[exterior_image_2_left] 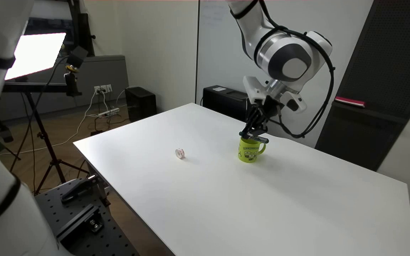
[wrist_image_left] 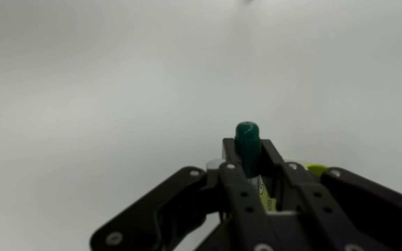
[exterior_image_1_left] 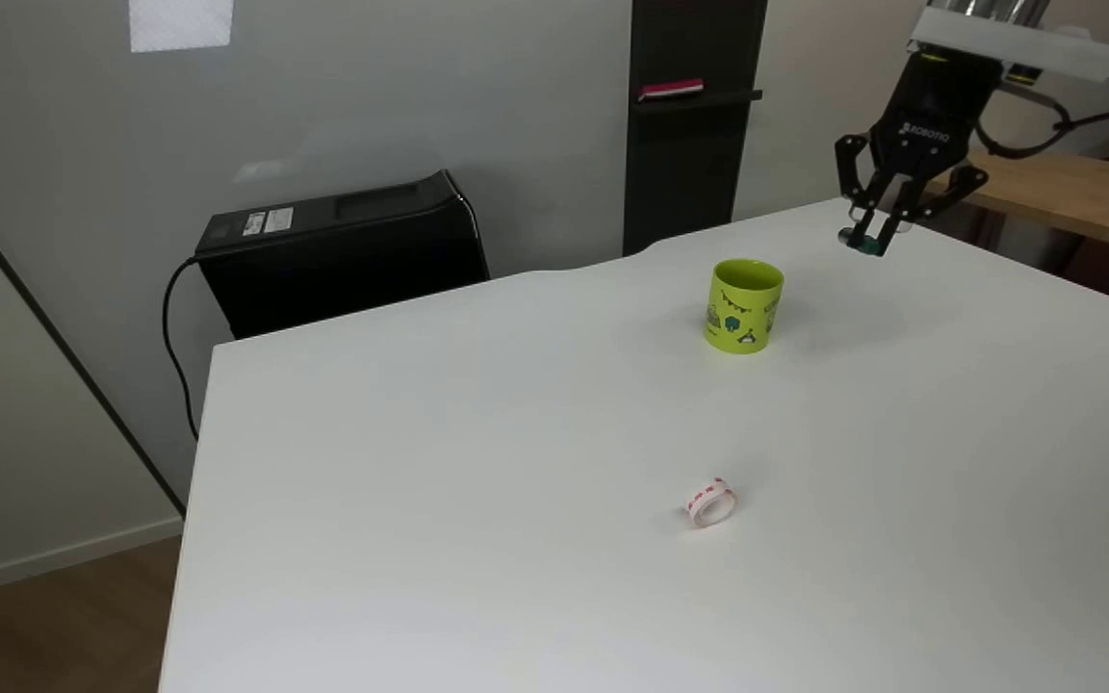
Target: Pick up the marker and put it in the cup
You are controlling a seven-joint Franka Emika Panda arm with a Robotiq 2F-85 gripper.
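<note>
Wrist view: the claw (wrist_image_left: 247, 143) is pinching the marker (wrist_image_left: 248, 150), jaws barely apart, the cup (wrist_image_left: 317, 169) peeking out at four o'clock!

Tape (exterior_image_1_left: 702, 495) lay on the table (exterior_image_1_left: 420, 500); a black box (exterior_image_1_left: 352, 260) stood beyond it; a red object (exterior_image_1_left: 671, 89) rested on a ledge (exterior_image_1_left: 726, 99)

White table (exterior_image_1_left: 439, 433), yellow-green cup (exterior_image_1_left: 743, 313), tape roll (exterior_image_1_left: 706, 496)

White, jointed arm (exterior_image_2_left: 250, 37) angled down to a black two-fingered gripper (exterior_image_1_left: 868, 244), itself tilted.
Its slim dark fingers (wrist_image_left: 272, 155) stand near-parallel, pinching.
</note>
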